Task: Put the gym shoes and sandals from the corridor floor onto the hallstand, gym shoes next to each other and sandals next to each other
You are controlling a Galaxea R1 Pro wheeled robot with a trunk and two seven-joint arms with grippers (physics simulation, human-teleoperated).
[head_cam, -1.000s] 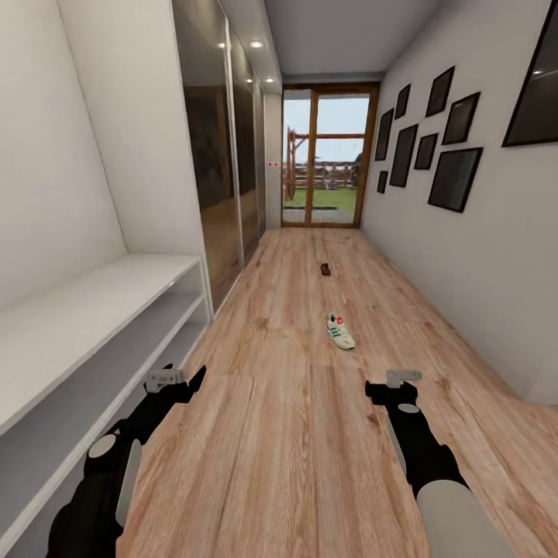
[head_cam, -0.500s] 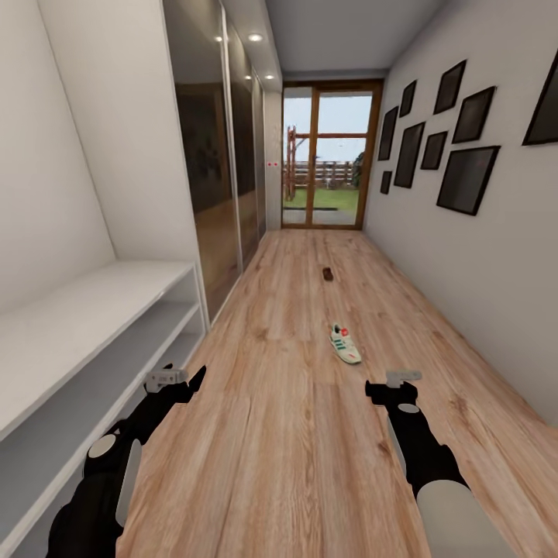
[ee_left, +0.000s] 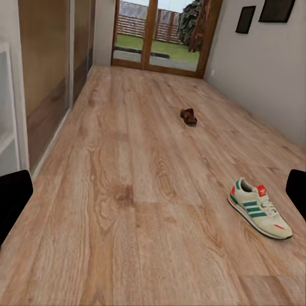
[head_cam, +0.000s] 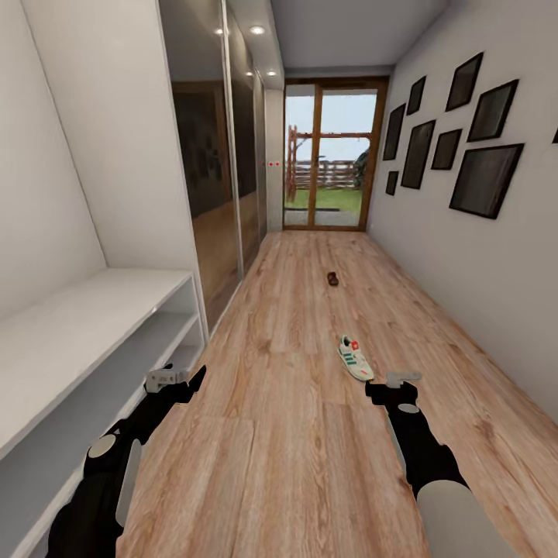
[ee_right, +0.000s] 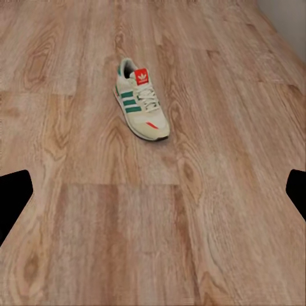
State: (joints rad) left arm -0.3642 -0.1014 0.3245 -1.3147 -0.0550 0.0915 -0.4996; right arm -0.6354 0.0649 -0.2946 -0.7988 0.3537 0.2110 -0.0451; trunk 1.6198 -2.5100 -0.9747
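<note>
One white gym shoe (head_cam: 355,358) with green stripes lies on the corridor floor (head_cam: 279,434), just ahead of my right gripper (head_cam: 395,382). The right wrist view has this gym shoe (ee_right: 140,102) lying ahead of the fingers, heel tab away from me. Farther down the corridor rests a dark brown sandal (head_cam: 332,278), also seen in the left wrist view as the sandal (ee_left: 188,116) beyond the gym shoe (ee_left: 260,208). The white hallstand (head_cam: 70,333) runs along the left wall beside my left gripper (head_cam: 180,380). Both grippers are open and hold nothing.
Dark mirrored wardrobe doors (head_cam: 209,178) line the left wall past the hallstand. A glazed door (head_cam: 329,155) closes the far end. Framed pictures (head_cam: 484,178) hang on the right wall, which bounds the floor.
The whole view has advanced down the corridor: the gym shoe and sandal sit closer and lower in the picture. Both arms hold the same pose.
</note>
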